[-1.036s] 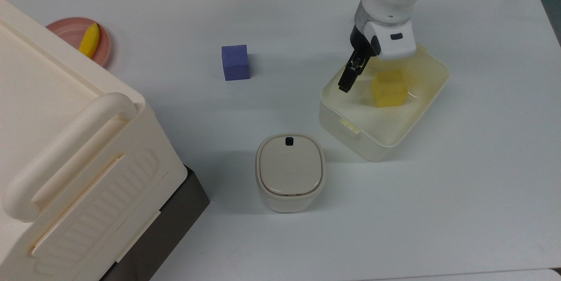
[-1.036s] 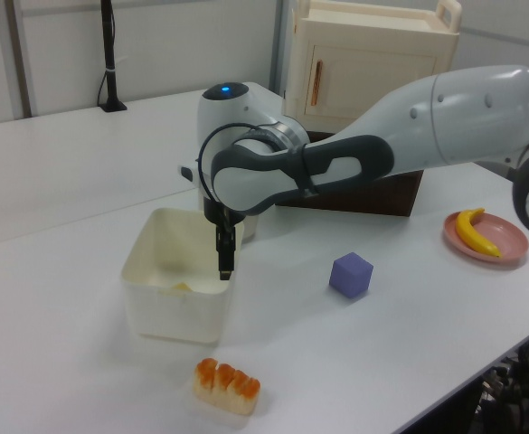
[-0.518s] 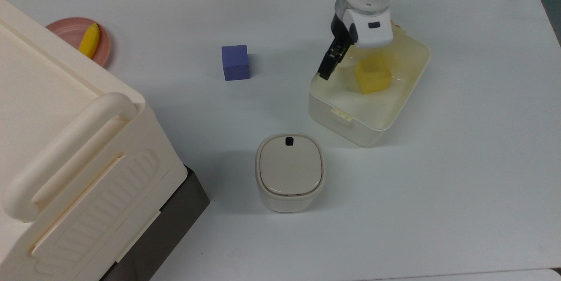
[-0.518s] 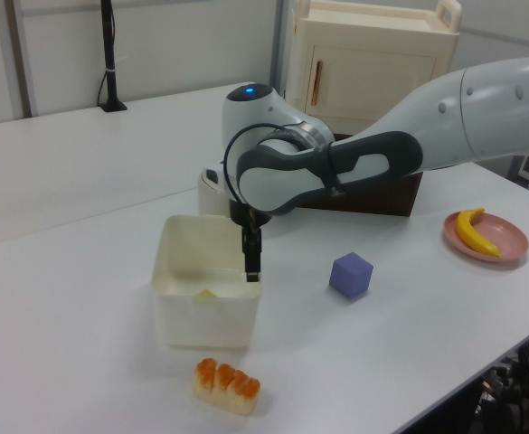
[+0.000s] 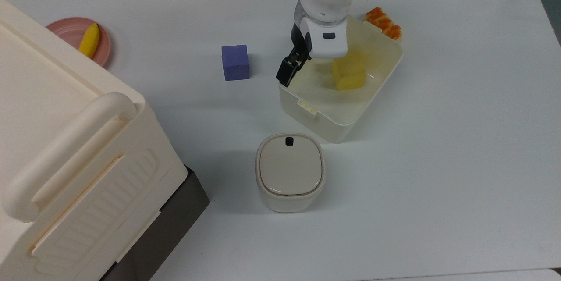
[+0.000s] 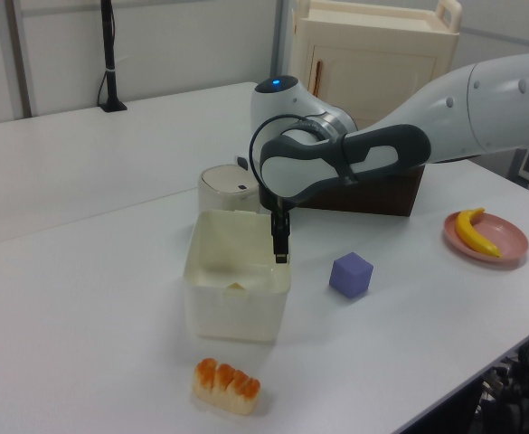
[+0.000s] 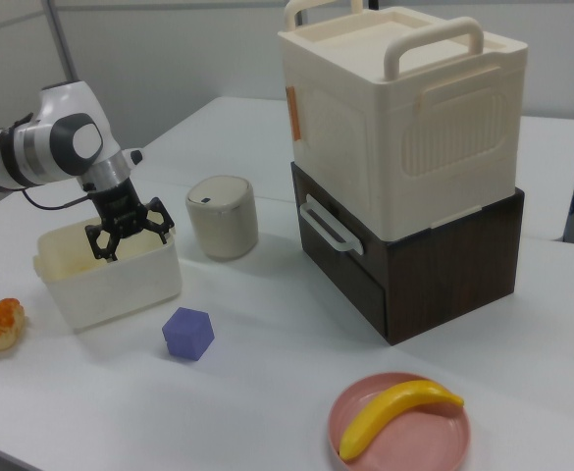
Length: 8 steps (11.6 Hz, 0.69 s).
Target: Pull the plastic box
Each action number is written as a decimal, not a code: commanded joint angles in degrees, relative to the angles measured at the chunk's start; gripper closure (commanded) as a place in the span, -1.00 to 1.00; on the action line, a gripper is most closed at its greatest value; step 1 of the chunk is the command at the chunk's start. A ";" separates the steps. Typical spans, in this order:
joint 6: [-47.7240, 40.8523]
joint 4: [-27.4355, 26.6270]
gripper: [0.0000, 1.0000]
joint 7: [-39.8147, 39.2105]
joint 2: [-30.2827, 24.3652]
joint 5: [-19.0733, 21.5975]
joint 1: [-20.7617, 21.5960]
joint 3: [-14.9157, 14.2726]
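The plastic box (image 5: pixel 346 110) sits on the white table (image 5: pixel 460 162), near the small round tub (image 5: pixel 290 171). In the top view its long side runs slantwise, from lower left to upper right. A yellow block (image 5: pixel 349 70) lies inside. The claw (image 5: pixel 287 75) is spread wide, its 2 fingers (image 7: pixel 159 218) both just inside the box's wall, not squeezing it.

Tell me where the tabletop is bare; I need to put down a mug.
Widest bare stretch: the white table on the top view's right of the translucent cream plastic box and round beige-lidded container. Smaller patch: between the purple cube and pink plate. Crowded: around the box, with the end effector at its rim and orange food piece beside it.
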 commanded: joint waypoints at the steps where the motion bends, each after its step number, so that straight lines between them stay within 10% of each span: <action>1: 0.36 -2.23 -1.00 -0.46 -2.33 -0.91 0.42 -0.26; 8: -0.25 4.18 -1.00 25.94 -6.97 5.23 1.22 4.39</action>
